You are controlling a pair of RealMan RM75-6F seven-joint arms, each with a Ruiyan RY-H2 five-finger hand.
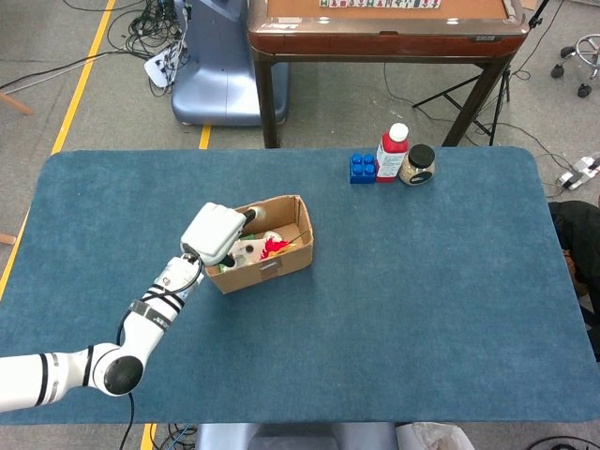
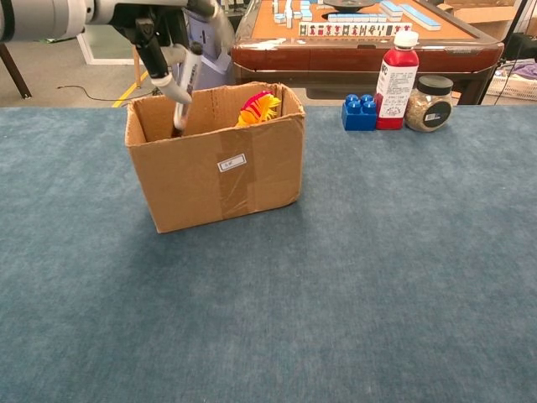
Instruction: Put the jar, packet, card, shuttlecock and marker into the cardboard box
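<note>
- Blue felt table (image 1: 394, 309), workshop floor and a brown game table behind.
- Cardboard box (image 2: 220, 168) left of centre, open top; red-yellow shuttlecock (image 2: 260, 107) poking above the near rim, some pale and green contents visible from the head view, too small to identify.
- Left hand (image 2: 172, 50) over the box's left end, pinching the marker (image 2: 183, 92) near its top; marker hanging roughly upright, tip down inside the box opening.
- Right hand out of both views.
- Jar (image 2: 429, 103) at the far right of the table, just beside a red bottle (image 2: 396, 69) and a blue block (image 2: 359, 112), well apart from the box.
- Packet and card: not distinguishable; possibly among the contents, cannot confirm.
- Step in hand, by judgement: marker drop, near the end of it.
- Next: release the pinch with the tip well below the rim, lift the hand straight up clear of the box wall.
- After that: jar likely the remaining item, long reach across to the far right.
</note>
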